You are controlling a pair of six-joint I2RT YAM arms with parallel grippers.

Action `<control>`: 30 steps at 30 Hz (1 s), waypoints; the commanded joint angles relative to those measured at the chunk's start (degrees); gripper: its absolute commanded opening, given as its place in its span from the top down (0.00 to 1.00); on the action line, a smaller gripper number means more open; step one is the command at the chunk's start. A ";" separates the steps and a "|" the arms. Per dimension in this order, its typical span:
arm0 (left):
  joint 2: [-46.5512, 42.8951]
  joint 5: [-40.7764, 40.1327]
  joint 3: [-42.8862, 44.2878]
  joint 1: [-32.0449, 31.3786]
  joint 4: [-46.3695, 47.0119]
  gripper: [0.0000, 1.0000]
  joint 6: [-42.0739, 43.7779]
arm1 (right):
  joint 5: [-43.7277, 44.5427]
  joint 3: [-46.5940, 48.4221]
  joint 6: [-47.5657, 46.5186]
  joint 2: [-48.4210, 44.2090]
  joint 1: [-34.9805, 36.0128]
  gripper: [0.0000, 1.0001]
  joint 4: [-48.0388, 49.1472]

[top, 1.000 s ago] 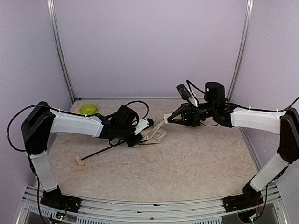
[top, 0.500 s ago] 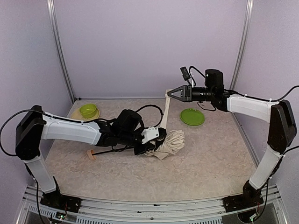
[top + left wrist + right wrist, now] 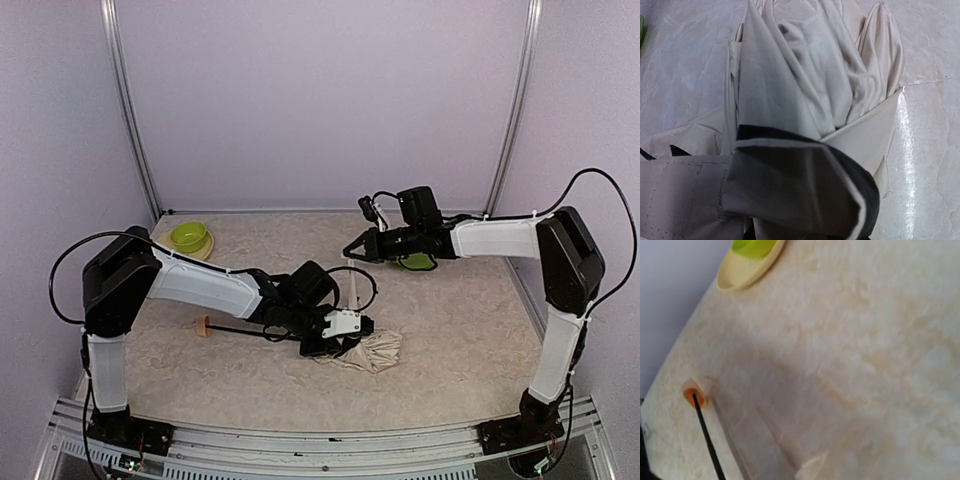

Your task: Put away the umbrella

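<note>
Umbrella point(image 3: 376, 351) has slid nearer, clamped in left end effector point(image 3: 349, 337); right end effector point(image 3: 351, 255) closed.

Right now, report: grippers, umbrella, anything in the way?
Left gripper clamped on cream-beige folding umbrella, flat on table. Right gripper shut, pinching its pale strap. Green plate under right arm.

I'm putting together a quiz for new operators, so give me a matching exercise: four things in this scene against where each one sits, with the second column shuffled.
1. cream-beige fabric umbrella canopy
2. small light wooden knob handle
3. lime-green round bowl
4. flat green round plate

A. back left, on a pale yellow saucer
B. right of centre toward the back, partly hidden
C. left of centre, at the end of the thin black shaft
D. front centre, bunched at the left pincer

Pairs: 1-D, 2-C, 3-A, 4-B.
</note>
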 commanded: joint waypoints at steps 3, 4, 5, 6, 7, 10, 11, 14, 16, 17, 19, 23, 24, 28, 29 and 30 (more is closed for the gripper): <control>2.13 0.47 -1.31 0.00 -3.99 1.00 0.23 | 6.24 -2.06 -2.33 -7.83 -0.64 1.00 2.85; 1.92 0.98 -1.61 -0.08 -3.62 0.99 0.43 | 7.96 -2.70 -2.70 -9.31 -0.85 1.00 2.47; 1.68 1.83 -1.83 -0.16 -3.35 0.98 0.76 | 9.58 -3.50 -2.87 -10.91 -1.10 1.00 2.12; 1.47 2.96 -1.86 -0.28 -3.27 0.98 1.01 | 11.10 -4.35 -2.90 -11.78 -1.24 1.00 1.84; 1.49 3.58 -1.80 -0.50 -3.49 0.99 1.37 | 12.96 -5.57 -2.79 -12.51 -1.35 1.00 1.77; 1.93 6.46 -0.83 -0.71 -5.67 0.98 1.87 | 14.31 -7.63 -1.22 -12.97 -1.36 1.00 2.98; 2.04 7.94 -0.55 -0.59 -6.23 0.99 1.65 | 14.12 -7.86 -0.92 -12.44 -1.36 1.00 3.27; 2.88 14.88 1.43 1.59 -7.75 1.00 -2.01 | 15.41 -7.89 -1.67 -9.07 -1.36 1.00 2.15; 4.31 17.74 3.12 3.47 -8.88 1.00 -5.53 | 16.59 -7.90 -2.44 -6.32 -1.63 1.00 0.22; 4.93 17.91 3.62 3.92 -9.50 1.00 -6.24 | 15.77 -8.13 -2.42 -4.64 -1.96 1.00 0.19; 5.39 16.67 3.61 3.96 -10.29 1.00 -6.18 | 13.61 -8.31 -2.21 -2.44 -2.30 1.00 0.69; 7.04 17.11 4.78 4.78 -11.85 1.00 -7.29 | 7.21 -4.24 -5.04 1.72 -3.06 0.75 -3.91; 7.54 17.56 5.18 5.16 -12.17 1.00 -7.57 | 4.76 -4.04 -5.71 1.86 -3.57 0.66 -4.85; 8.98 19.45 6.26 6.63 -13.50 1.00 -7.82 | 0.05 -4.13 -10.81 -0.59 -5.87 0.38 -8.92; 9.33 19.84 6.69 6.85 -13.75 1.00 -7.87 | 0.00 -4.17 -12.38 -1.79 -6.33 0.33 -10.38; 9.48 20.09 6.86 7.07 -13.92 1.00 -7.87 | -0.07 -4.50 -13.64 -3.25 -6.95 0.32 -11.33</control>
